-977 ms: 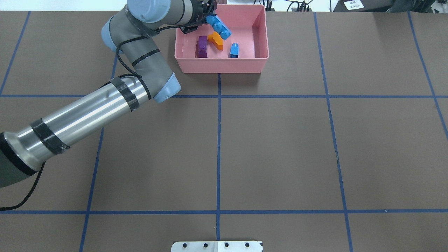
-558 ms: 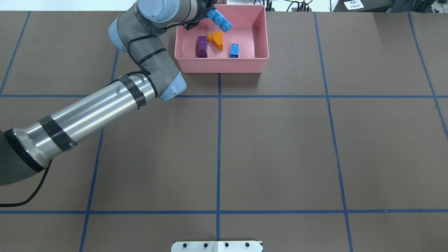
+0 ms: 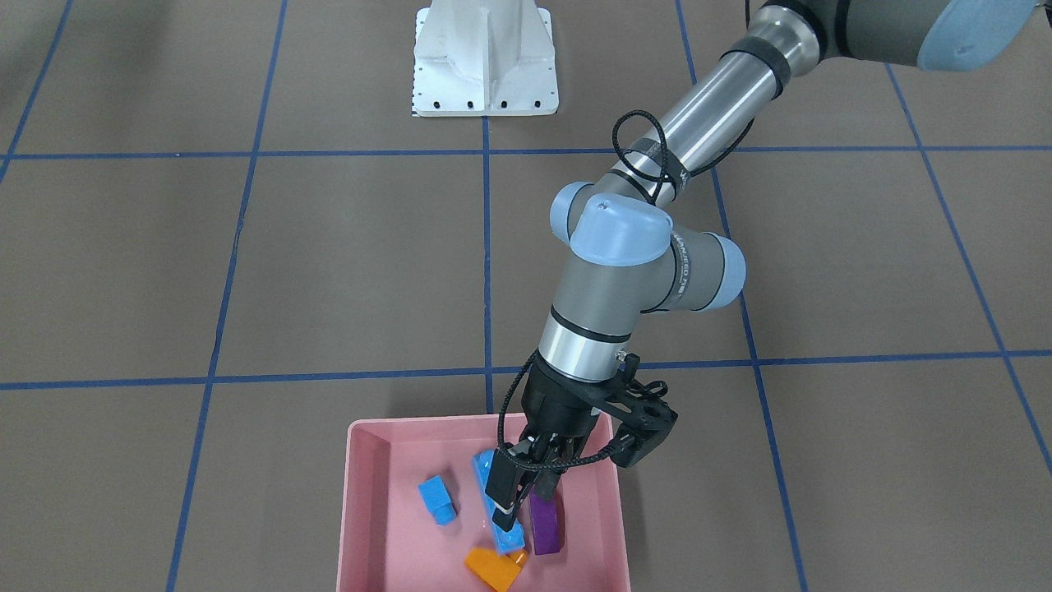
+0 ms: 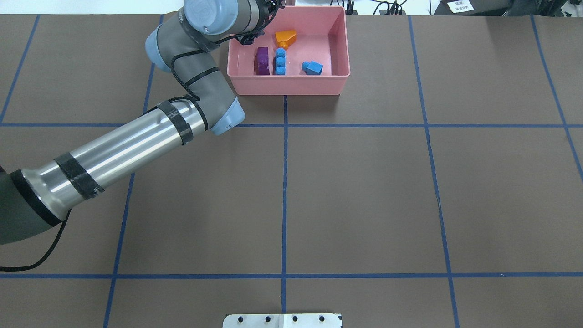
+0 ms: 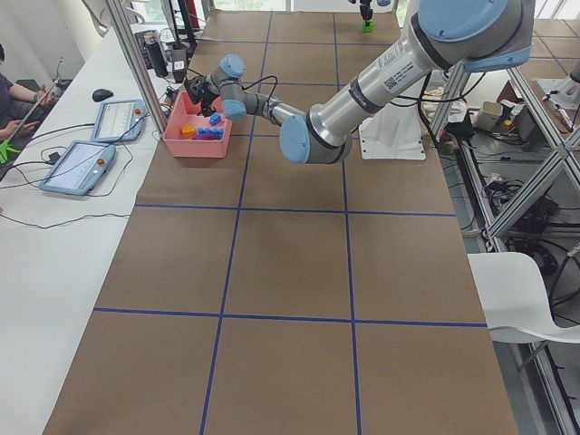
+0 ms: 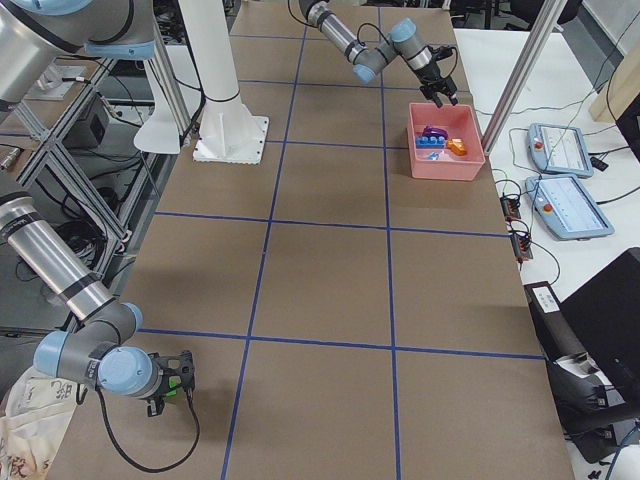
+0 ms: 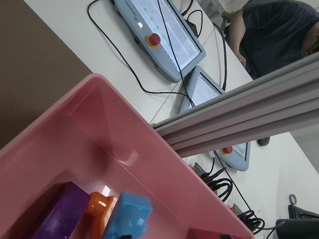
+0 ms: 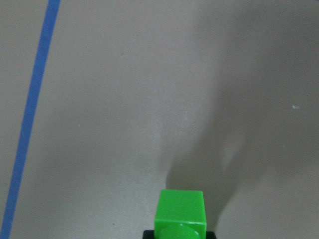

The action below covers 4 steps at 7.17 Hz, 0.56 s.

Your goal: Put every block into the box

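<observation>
Light, rigid and slick, best pinched on its flat sides, the small green block (image 8: 179, 214) is clenched in the right fingers (image 8: 147, 235) near the bench's (image 4: 364, 182) right end; the left fingers (image 3: 503, 485) hang released over the far-edge box (image 4: 291, 86).

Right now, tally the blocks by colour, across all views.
orange block: 1
blue: 2, the long blue block and the small blue block
purple block: 1
green block: 1, not in the box
Total: 5
</observation>
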Each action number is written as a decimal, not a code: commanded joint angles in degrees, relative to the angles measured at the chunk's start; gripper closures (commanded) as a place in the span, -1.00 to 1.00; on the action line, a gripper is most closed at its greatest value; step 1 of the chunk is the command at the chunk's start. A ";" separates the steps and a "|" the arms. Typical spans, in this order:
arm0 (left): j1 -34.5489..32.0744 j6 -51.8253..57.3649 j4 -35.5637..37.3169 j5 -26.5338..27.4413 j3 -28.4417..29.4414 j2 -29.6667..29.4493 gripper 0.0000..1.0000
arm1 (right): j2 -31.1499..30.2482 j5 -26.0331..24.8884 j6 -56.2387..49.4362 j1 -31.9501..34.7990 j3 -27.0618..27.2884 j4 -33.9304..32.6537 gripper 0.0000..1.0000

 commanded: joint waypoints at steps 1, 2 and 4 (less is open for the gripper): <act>0.15 -0.18 0.01 0.01 -0.14 0.04 -1.00 | -0.33 5.03 0.22 -0.22 2.84 -0.92 1.00; 0.23 -0.18 0.01 0.01 -0.31 0.12 -1.00 | -0.76 6.90 2.83 2.05 5.80 -1.36 1.00; 0.23 -0.18 0.01 0.01 -0.49 0.39 -1.00 | 0.02 5.08 8.55 9.41 11.61 -1.80 1.00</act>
